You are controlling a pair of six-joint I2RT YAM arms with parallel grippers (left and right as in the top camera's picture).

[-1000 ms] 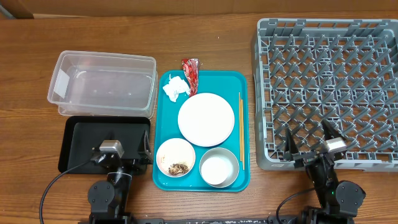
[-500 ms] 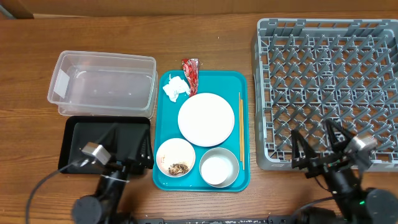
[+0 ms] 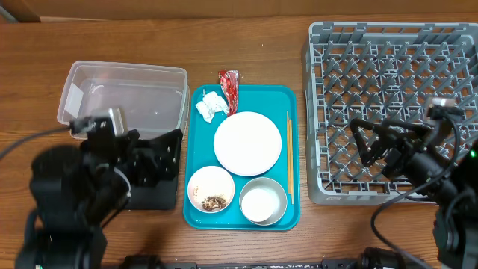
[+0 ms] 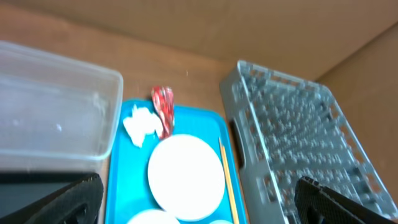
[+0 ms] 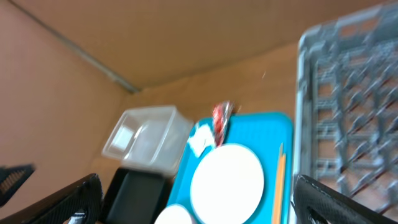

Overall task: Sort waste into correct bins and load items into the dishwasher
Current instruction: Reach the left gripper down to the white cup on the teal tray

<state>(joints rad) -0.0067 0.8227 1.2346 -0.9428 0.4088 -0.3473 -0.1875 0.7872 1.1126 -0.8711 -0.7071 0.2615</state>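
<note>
Left of the teal tray [image 3: 191, 149] stands the clear tub [image 3: 127, 69], with the black tray [image 3: 157, 196] just nearer the robot. The left gripper [image 4: 199, 186] hangs over that black tray, close to the teal tray's left edge. Its jaws are spread wide and hold nothing.

Nothing has been sorted yet, so the opening pick looks like waste:
- **Wrapper and tissue:** The red wrapper [image 3: 229, 84] lies across the teal tray's far rim, and the white tissue [image 3: 210, 106] sits just inside the far left corner. They lie close together, so the left arm should come straight down on one alone and pinch it at its middle.
- **Food scraps:** The food scraps [image 3: 216, 202] lie in the small bowl [image 3: 210, 188] at the near left corner. That bowl probably needs tipping out before loading.
- **Dishes:** The plate [image 3: 247, 143] fills the tray's centre, and the silvery bowl [image 3: 263, 200] sits at the near right.
- **Chopsticks:** The chopsticks [image 3: 290, 153] lie along the right edge. They are thin and flat, and a grip across both at mid-length should keep them together.

The right gripper [image 3: 361, 143] hovers to the right of the teal tray, over the near left part of the grey rack [image 3: 396, 97]. It is fully open and empty.
</note>
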